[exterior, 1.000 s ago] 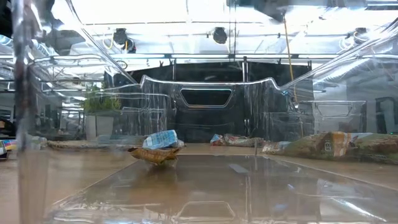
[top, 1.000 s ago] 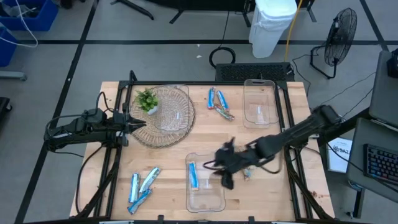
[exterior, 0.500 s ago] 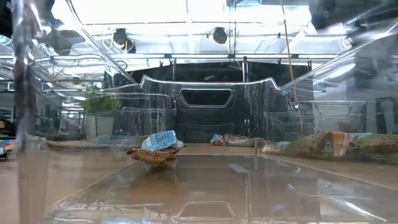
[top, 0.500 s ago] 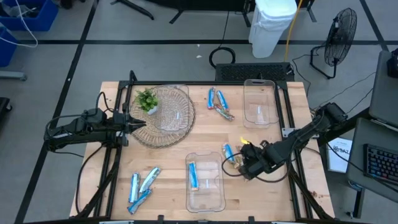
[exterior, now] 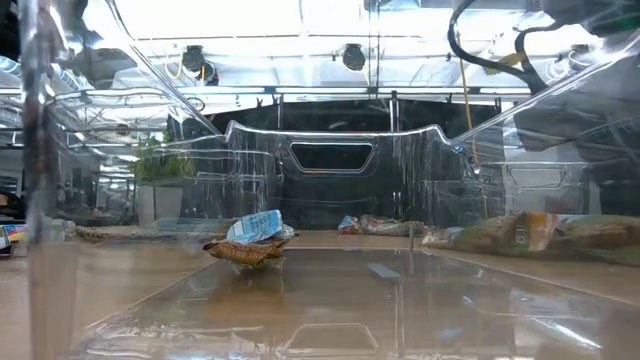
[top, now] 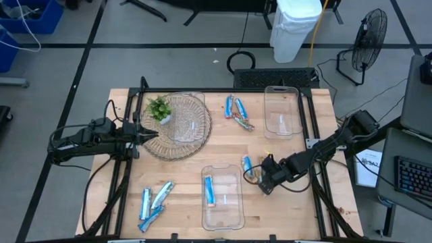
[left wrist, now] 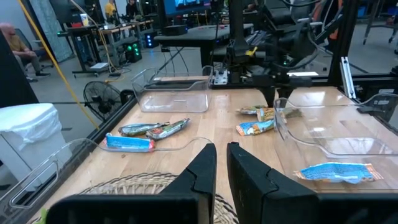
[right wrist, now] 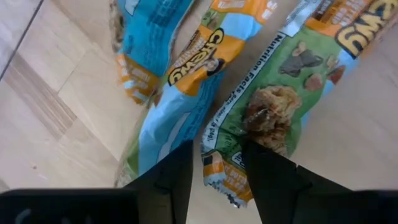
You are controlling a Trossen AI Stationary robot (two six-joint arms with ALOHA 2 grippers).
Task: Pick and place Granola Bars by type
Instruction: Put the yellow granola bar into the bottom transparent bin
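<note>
The right gripper [right wrist: 214, 165], fingers parted and empty, is down at table level among the granola bars [right wrist: 249, 106].

Blue-and-white wrapped granola bars [top: 153, 202] are seen lying flat in a loose cluster at the near left of the tabletop. One blue bar [top: 210, 190] lies inside the near clear tray. Another group [top: 237, 112] lies at the far middle. A blue and a green-wrapped bar [right wrist: 267, 106] lie side by side, right of the near tray.
</note>
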